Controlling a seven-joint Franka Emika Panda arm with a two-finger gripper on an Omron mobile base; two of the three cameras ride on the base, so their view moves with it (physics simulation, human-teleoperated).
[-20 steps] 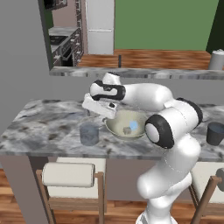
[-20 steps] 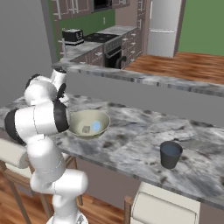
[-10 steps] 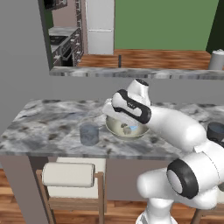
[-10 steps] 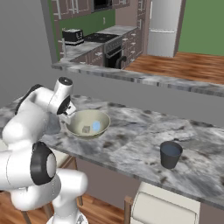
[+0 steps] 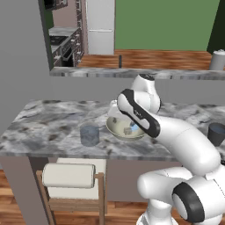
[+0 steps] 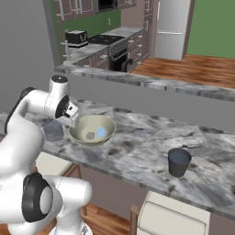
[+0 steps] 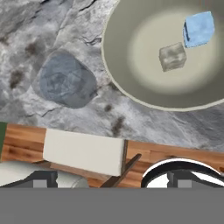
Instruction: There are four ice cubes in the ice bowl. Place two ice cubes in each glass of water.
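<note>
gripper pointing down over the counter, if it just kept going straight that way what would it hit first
Probably the bare marble counter, in the gap between the glass of water and the ice bowl. The hand view looks almost straight down there, and nothing lies between. Depth is unclear, so it might clip the bowl's near rim instead.

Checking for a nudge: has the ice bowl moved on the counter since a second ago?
No. The ice bowl sits at the same spot, right of the near tumbler.
</note>
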